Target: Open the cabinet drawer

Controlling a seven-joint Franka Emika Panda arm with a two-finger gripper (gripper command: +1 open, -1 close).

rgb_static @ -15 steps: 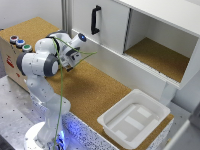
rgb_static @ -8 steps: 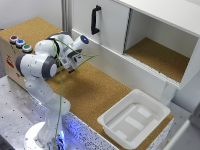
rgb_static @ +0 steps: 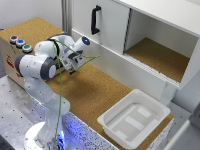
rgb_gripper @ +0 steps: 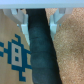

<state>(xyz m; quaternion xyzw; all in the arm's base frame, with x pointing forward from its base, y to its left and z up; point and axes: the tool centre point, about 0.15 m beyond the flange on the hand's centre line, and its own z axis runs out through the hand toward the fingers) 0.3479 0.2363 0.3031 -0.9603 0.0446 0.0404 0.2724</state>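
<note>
A large white box stands at the exterior view's right, with an open cork-floored compartment. The cabinet drawer is in the wooden box at the left, and it is being pulled open by its black handle. My gripper hangs over the cork table just in front of the drawer, holding its handle. In the wrist view my gripper is part open, with two pale fingers and the black handle bar held between them. The drawer's front and handle show in the wrist view.
A tall white door with a black vertical handle stands at the white box's left end. A white plastic tub sits on the cork table at the front right. A wooden box with coloured buttons stands at the left and also shows in the wrist view.
The arm's wrist has shifted slightly toward the white box. The drawer has moved out a little; the tub has not moved.
</note>
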